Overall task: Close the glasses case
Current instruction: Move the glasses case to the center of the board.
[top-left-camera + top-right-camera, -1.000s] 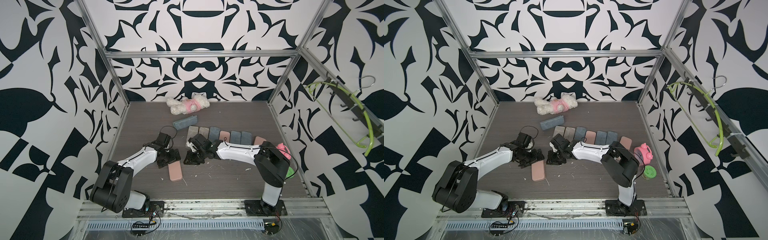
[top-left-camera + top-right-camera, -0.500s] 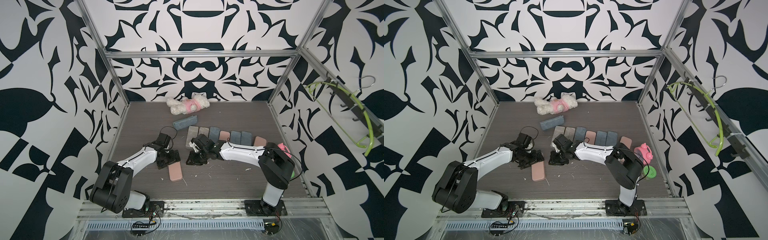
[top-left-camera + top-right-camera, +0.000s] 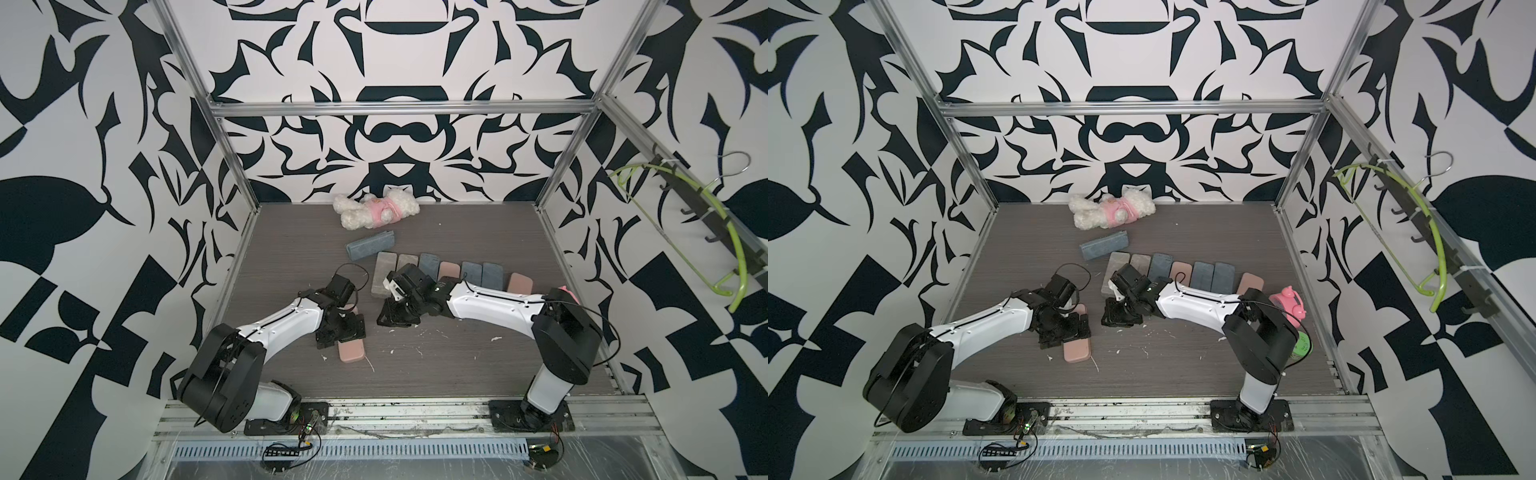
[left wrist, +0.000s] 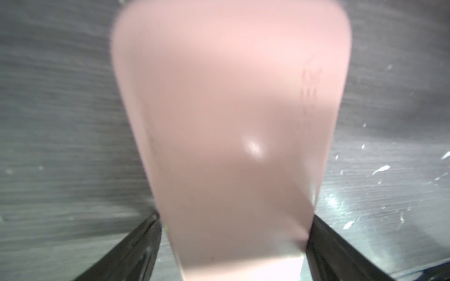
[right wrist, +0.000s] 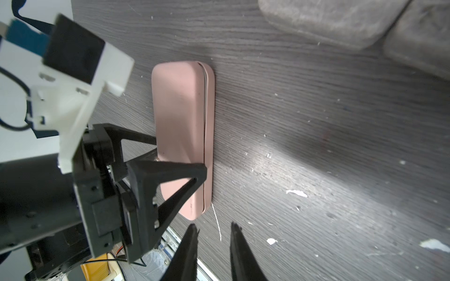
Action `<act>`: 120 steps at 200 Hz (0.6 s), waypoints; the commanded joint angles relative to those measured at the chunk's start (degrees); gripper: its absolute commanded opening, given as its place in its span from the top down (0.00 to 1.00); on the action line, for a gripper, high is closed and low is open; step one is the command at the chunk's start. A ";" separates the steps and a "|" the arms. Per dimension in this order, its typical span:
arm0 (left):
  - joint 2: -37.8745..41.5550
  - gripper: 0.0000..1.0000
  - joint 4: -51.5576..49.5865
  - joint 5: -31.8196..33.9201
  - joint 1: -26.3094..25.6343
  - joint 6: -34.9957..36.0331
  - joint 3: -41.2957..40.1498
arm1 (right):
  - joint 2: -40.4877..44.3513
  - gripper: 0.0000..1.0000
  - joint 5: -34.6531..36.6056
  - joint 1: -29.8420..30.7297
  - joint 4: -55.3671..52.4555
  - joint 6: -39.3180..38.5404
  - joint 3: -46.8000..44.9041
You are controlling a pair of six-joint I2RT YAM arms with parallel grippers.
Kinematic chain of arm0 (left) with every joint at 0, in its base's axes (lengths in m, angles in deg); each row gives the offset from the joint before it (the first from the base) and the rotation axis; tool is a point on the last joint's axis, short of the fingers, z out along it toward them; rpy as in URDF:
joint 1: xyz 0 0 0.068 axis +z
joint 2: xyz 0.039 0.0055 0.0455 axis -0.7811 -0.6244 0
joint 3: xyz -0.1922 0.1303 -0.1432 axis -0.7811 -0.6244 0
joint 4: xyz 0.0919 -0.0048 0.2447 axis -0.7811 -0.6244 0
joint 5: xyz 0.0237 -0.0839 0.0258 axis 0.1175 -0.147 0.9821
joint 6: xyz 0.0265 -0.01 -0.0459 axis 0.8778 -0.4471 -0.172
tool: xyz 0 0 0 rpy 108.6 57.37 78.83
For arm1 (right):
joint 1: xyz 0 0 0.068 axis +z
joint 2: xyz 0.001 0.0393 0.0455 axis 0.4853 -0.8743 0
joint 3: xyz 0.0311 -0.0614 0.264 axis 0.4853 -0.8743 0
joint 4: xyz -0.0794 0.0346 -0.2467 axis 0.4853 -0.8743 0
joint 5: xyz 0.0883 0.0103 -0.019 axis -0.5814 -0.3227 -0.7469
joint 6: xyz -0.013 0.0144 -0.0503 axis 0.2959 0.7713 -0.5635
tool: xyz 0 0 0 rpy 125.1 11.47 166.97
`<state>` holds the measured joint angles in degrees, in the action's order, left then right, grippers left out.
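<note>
— Left of centre on the table (image 3: 436,374), the left hand (image 3: 341,332) straddles the pink case (image 3: 351,352), fingers spread wide. I can't tell if it's squeezing.
— A seam (image 5: 205,116) shows. Just right, the right hand (image 3: 388,322), narrowly parted and empty, should press squarely along it.

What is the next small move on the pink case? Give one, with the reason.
Probably lower the right gripper onto the lid of the pink glasses case and press. The right wrist view shows a thin seam between lid and base, so it looks not quite shut. The left gripper flanks the case with wide jaws; the right one hangs empty, narrow, off its end.
</note>
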<state>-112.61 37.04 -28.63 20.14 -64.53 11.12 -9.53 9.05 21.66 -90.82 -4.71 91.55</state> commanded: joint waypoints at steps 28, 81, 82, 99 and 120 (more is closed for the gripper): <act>0.12 0.10 -5.33 4.18 -1.80 -0.63 0.91 | 2.53 0.73 1.38 -0.23 -1.17 -1.15 -0.64; -1.65 0.18 -5.74 4.64 -1.91 1.03 2.47 | 3.77 0.73 2.43 -0.60 -1.59 -1.07 -2.02; -1.68 0.19 -5.74 4.64 -1.91 1.06 2.52 | 3.81 0.73 2.43 -0.64 -1.59 -1.07 -2.04; -2.28 0.20 -5.89 4.74 -1.87 1.47 3.25 | 4.19 0.73 2.52 -0.86 -1.67 -1.06 -2.40; -3.14 0.23 -5.94 5.31 -1.87 2.65 4.59 | 4.60 0.73 2.75 -1.11 -1.77 -1.02 -2.83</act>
<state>-114.51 32.94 -24.74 18.28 -63.81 13.24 -7.70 10.69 21.01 -92.33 -4.84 89.50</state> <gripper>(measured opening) 0.786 0.265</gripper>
